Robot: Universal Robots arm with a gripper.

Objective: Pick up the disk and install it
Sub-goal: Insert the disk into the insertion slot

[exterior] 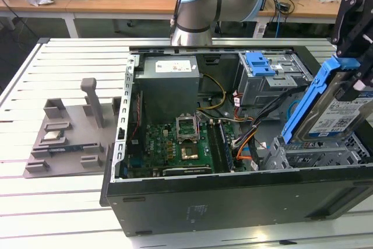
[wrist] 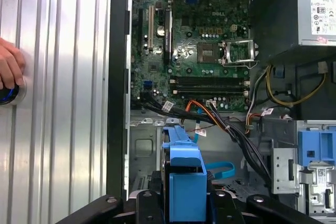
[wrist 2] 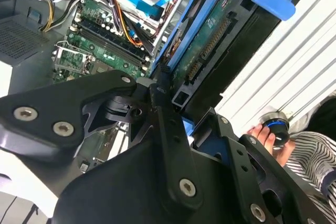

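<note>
The disk (exterior: 341,112) hangs tilted at 3 o'clock in the exterior view. Its low end is just over the drive cage (exterior: 317,154) of the open computer case (exterior: 233,202), and the gripper (exterior: 356,80) is clamped on its upper end. Seating it well, I judge, means squaring the blue bracket to the cage rails and keeping off the cables (exterior: 247,138) at the disk's 9 o'clock. The slot itself is hidden behind the disk, and the gripper is cut off at the frame edge. A person's hand (wrist: 9,64) touches a blue-ringed button (wrist 2: 276,126), partly cropped.

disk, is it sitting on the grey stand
No, the disk hangs tilted over the open computer case, apart from the grey stand.
</note>
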